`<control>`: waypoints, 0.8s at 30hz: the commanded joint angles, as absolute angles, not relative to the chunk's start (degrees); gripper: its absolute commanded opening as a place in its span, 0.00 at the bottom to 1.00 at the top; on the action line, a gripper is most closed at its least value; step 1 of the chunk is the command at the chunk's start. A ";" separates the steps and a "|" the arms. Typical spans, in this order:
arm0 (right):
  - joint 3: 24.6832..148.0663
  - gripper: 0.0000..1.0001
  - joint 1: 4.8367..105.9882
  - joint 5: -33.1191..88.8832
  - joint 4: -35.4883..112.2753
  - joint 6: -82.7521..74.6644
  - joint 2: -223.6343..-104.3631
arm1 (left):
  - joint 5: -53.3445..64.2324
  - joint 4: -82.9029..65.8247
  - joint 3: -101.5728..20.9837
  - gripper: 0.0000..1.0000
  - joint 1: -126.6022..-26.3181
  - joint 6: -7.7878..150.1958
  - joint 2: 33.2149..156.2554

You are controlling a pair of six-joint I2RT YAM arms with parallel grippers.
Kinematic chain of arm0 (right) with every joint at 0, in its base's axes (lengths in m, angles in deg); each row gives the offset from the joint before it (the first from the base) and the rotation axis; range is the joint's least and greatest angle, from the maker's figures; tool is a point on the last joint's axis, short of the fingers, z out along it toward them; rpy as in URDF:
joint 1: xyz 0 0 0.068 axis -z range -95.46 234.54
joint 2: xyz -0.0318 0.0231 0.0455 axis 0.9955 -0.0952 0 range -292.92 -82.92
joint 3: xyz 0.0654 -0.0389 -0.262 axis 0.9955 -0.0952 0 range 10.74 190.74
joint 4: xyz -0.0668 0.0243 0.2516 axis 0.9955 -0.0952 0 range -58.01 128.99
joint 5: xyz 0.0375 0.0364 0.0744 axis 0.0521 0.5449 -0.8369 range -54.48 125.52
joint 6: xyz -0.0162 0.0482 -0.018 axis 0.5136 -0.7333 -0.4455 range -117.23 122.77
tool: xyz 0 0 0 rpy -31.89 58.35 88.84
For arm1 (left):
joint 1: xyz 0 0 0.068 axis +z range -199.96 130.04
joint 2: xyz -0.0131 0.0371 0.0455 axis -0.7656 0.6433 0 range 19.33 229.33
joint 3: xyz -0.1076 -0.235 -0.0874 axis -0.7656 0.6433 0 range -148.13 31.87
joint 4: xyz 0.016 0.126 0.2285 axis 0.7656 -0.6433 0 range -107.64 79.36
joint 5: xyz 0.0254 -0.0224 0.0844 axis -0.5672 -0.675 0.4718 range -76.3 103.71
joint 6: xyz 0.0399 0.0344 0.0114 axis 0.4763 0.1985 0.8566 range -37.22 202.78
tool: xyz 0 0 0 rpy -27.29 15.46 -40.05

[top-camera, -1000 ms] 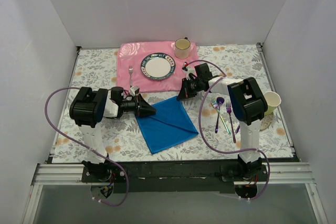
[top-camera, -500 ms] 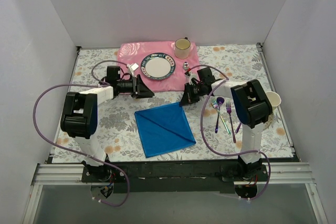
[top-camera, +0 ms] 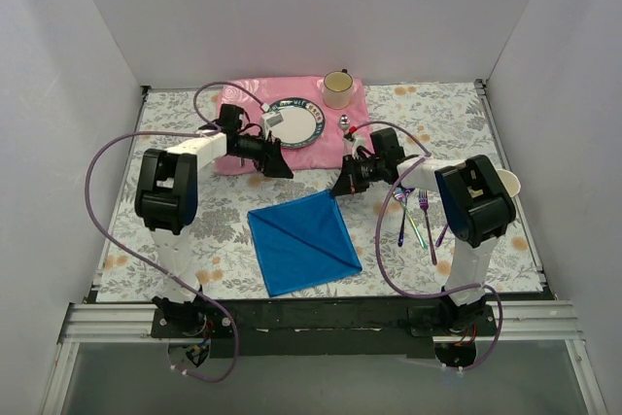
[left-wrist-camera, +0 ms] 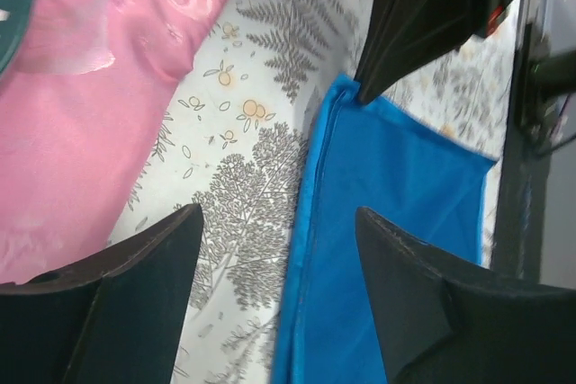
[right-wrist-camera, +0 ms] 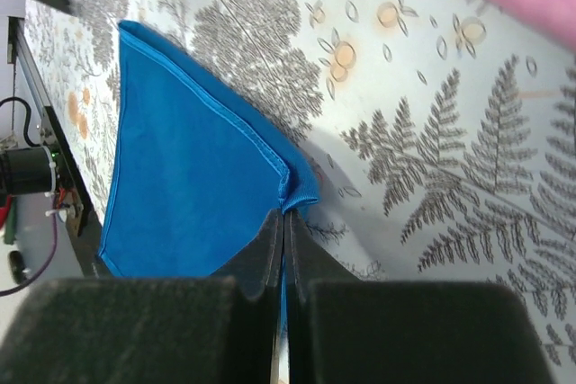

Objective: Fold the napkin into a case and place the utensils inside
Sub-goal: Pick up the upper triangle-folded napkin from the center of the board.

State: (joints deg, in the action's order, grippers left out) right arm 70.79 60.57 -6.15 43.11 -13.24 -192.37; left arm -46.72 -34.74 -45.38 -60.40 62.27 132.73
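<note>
The blue napkin [top-camera: 303, 240] lies flat on the tablecloth, folded, with a diagonal crease across it. My right gripper [top-camera: 336, 190] is shut on its far corner; in the right wrist view the jaws [right-wrist-camera: 286, 213] pinch the hem of the napkin [right-wrist-camera: 189, 177]. My left gripper [top-camera: 284, 169] hovers open at the near edge of the pink placemat [top-camera: 231, 160], apart from the cloth. Its jaws [left-wrist-camera: 277, 213] stand wide over the napkin's edge [left-wrist-camera: 387, 186], holding nothing. The iridescent utensils [top-camera: 413, 211] lie right of the napkin.
A plate [top-camera: 296, 123] and a cream mug [top-camera: 337, 89] stand on the placemat, with a small silver spoon [top-camera: 343, 123] beside the plate. A paper cup [top-camera: 506, 187] stands at the right edge. White walls enclose the table.
My left gripper let go of the napkin's left corner, opened, and swung back toward the placemat. The napkin now lies flat. The right gripper kept its grip and shifted slightly.
</note>
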 commanded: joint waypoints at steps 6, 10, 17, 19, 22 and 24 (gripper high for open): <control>68.48 0.01 60.63 -9.92 53.32 -7.60 -187.86 | -49.40 -49.22 -58.38 0.63 -67.01 81.20 143.25; 68.05 0.01 60.63 -10.35 53.66 -6.29 -187.33 | -49.22 -49.14 -58.74 0.61 -70.25 82.52 144.75; 67.61 0.01 60.63 -10.79 53.40 -5.32 -186.63 | -51.15 -50.02 -59.80 0.52 -71.32 84.63 147.56; 67.60 0.01 60.63 -10.97 53.49 -5.40 -186.54 | -52.64 -50.45 -59.80 0.49 -71.23 85.50 147.82; 67.34 0.01 60.63 -10.88 53.40 -5.23 -186.63 | -54.32 -51.42 -59.53 0.42 -71.41 87.44 147.91; 67.52 0.01 60.55 -10.88 53.14 -5.14 -186.54 | -54.76 -51.77 -59.18 0.36 -71.49 88.32 147.83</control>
State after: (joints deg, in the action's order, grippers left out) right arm 67.95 60.57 -9.64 51.20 -6.44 -189.11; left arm -51.46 -50.13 -58.49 -71.54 84.43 148.56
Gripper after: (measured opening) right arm 0.024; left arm 0.400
